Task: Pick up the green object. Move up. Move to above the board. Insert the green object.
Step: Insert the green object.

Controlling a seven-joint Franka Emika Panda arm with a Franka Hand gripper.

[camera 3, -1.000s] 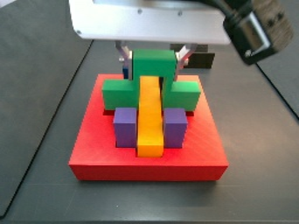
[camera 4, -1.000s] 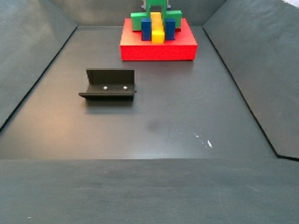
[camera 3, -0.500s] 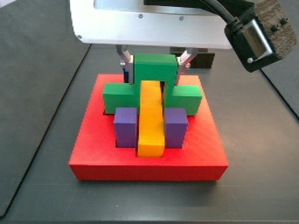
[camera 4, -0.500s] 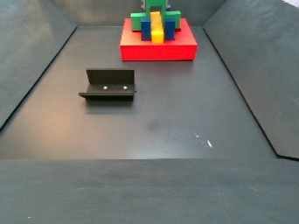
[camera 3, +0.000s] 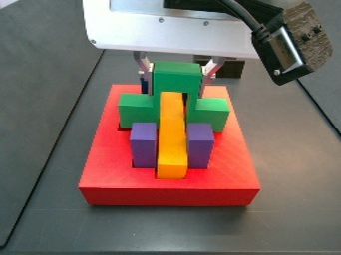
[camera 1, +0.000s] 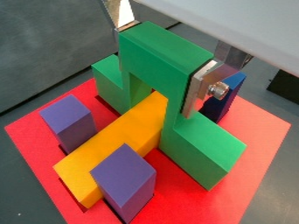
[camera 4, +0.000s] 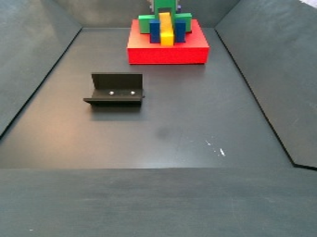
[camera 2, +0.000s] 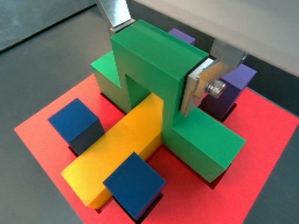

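The green object (camera 3: 173, 80) sits on the red board (camera 3: 160, 186), its raised middle cube bridging the long yellow bar (camera 3: 172, 134) and its two lower cubes down on either side. My gripper (camera 3: 174, 68) is directly over it, with one silver finger on each side of the middle cube. In both wrist views the fingers (camera 1: 200, 87) (camera 2: 195, 84) lie flat against the sides of the green object (camera 1: 163, 66) (camera 2: 158, 66), so my gripper (camera 1: 160, 54) (camera 2: 158, 52) is shut on it. The board (camera 4: 168, 54) stands at the far end of the floor.
Purple blocks (camera 3: 143, 139) (camera 3: 200, 139) flank the yellow bar (camera 1: 117, 144) at the board's front. Blue blocks (camera 2: 76, 122) (camera 2: 135, 179) show in a wrist view. The fixture (camera 4: 115, 90) stands on the dark floor, left of centre. Sloped dark walls edge the floor.
The gripper housing and its side camera have shifted slightly. The green object stays in place over the yellow bar, between the fingers.
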